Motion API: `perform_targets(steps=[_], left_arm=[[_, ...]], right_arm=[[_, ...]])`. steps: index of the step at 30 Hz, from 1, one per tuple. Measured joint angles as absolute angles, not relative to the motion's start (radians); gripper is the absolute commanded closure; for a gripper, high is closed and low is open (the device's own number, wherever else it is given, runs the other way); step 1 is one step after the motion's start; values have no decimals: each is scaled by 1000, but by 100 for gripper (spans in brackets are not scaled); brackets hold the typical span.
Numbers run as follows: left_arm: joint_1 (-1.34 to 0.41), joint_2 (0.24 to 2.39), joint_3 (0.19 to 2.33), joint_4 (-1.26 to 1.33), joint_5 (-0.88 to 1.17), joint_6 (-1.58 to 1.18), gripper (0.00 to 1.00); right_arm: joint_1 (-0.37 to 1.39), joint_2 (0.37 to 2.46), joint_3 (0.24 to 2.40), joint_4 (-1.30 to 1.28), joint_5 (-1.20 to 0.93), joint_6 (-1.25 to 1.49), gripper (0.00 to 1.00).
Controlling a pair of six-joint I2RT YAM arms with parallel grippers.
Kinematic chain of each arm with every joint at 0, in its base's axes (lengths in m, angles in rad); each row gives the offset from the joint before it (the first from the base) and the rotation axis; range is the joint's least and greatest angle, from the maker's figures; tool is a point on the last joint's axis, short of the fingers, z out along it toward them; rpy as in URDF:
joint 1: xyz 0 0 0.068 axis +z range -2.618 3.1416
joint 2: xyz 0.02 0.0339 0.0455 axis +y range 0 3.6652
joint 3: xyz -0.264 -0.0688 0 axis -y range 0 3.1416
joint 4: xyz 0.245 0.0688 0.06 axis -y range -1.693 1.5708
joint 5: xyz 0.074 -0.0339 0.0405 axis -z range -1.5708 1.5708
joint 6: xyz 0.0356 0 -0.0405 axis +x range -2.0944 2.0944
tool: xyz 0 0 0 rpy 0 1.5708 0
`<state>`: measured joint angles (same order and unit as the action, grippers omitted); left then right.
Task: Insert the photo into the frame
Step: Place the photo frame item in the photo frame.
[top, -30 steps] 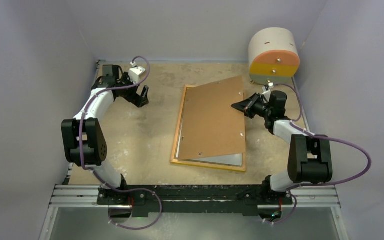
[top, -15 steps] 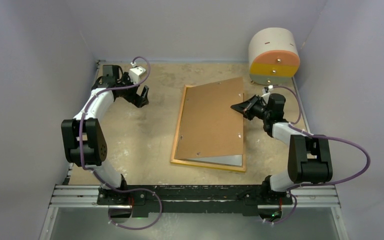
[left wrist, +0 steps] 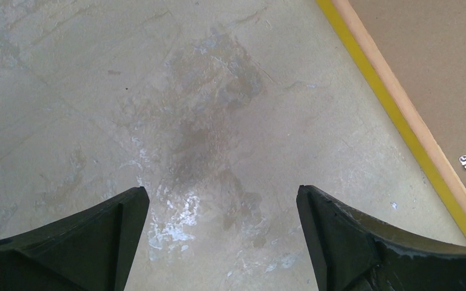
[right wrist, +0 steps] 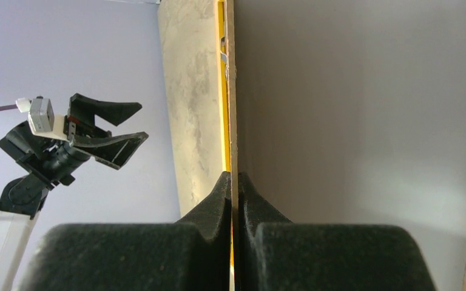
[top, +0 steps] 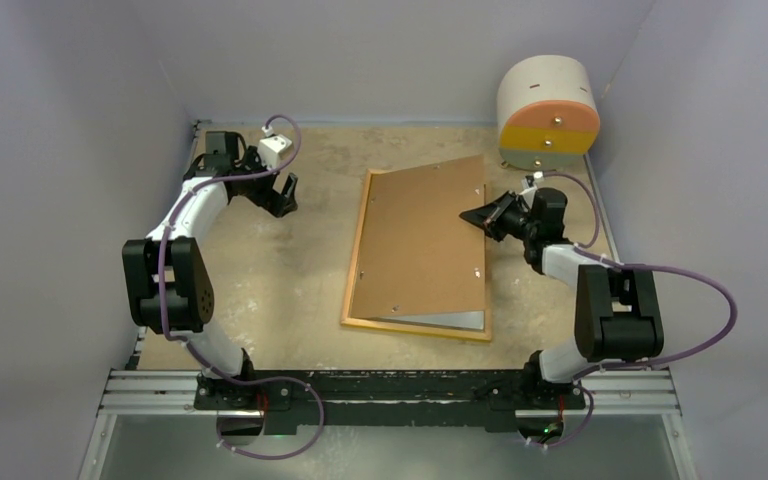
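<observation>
Lab test cell — grey walls [top: 55,130], aluminium rail [top: 410,406]

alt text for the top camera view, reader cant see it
The right gripper pinches the right edge of a brown backing board, holding it tilted up over the frame lying flat on the table. The left gripper hangs open to the left, apart from both.

White arms [top: 200,205], black joints [top: 170,285], purple cables [top: 733,312].

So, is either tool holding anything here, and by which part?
The right tool is pinched shut on the brown backing board, gripping its thin edge on the right arm's side, above the frame. The left tool is open and holds nothing.
</observation>
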<state>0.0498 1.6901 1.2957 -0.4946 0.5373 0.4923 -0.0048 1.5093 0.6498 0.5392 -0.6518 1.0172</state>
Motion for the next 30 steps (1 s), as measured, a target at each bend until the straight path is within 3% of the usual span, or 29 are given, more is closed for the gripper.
perform_targets(steps=[14,23,26,30], left_arm=[[50,1679,1224,-472,497,496,0],[68,1719,1212,-453,436,485,0],[86,1752,1211,-445,419,481,0],[96,1765,1209,-432,398,481,0]], right_arm=[[146,1600,657,634,-584,1053,100],[280,1664,773,575,-465,1044,99],[323,1665,810,537,-410,1038,91],[365,1689,861,479,-337,1013,69]])
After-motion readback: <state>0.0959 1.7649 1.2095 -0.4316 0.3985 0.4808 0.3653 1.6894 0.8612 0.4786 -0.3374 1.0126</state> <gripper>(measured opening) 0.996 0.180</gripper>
